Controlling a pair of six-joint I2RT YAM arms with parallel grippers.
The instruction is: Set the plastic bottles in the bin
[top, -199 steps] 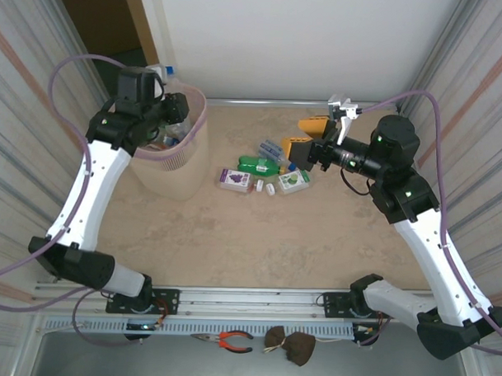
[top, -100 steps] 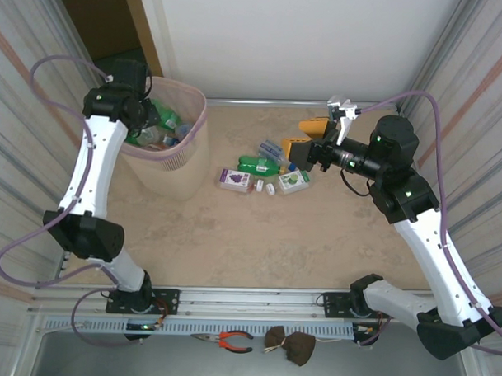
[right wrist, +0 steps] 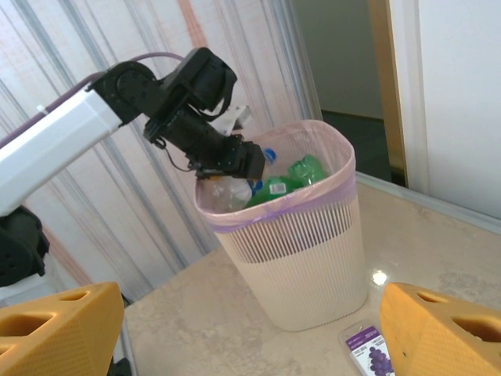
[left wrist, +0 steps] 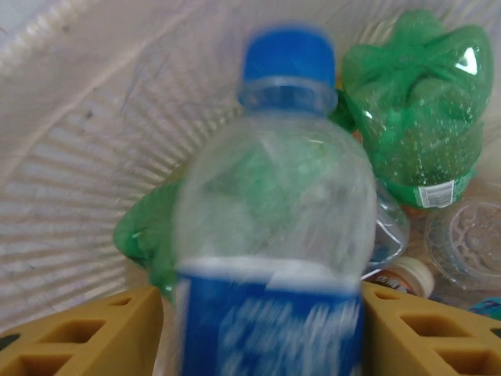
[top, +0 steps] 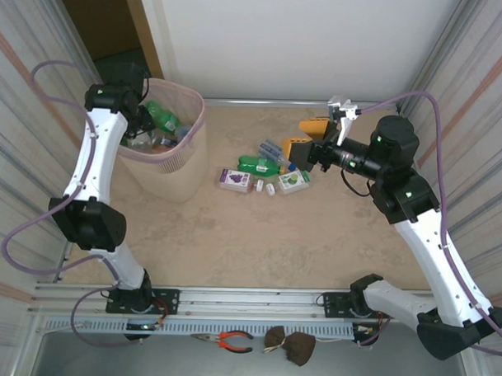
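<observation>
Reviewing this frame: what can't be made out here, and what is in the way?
Left wrist: blue-capped bottle motion-blurred; label unreadable, and whether the left gripper grips it is unclear.
Top external: bin contents partly hidden by the left arm; no count possible.
Top external: right gripper covers the edge of the table bottles.

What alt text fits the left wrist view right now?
A blurred clear bottle with a blue cap and blue label hangs between the parted yellow fingers of the left hand, above green bottles inside the ribbed pale bin.
</observation>
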